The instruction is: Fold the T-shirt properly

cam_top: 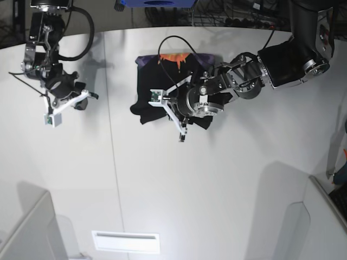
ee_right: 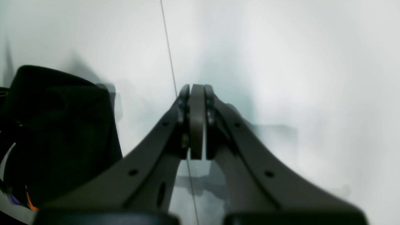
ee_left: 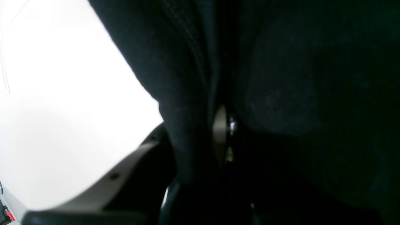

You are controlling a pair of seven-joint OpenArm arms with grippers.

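The black T-shirt (cam_top: 154, 89) lies bunched on the white table (cam_top: 217, 179), with its orange and purple print (cam_top: 173, 58) showing at the far edge. My left gripper (cam_top: 192, 116) is above the table at the shirt's right part. In the left wrist view black cloth (ee_left: 281, 78) fills the frame and hangs between the fingers (ee_left: 220, 131), with the gripper (ee_left: 215, 137) slightly open. My right gripper (cam_top: 84, 99) is far to the left, shut and empty above bare table (ee_right: 197, 90). The shirt shows at the left of the right wrist view (ee_right: 59, 131).
A thin seam (cam_top: 112, 141) runs front to back across the table. A white slot plate (cam_top: 126, 242) lies near the front edge. Grey box corners stand at the front left (cam_top: 27, 233) and front right (cam_top: 320, 222). Cables (cam_top: 244, 11) lie behind the table.
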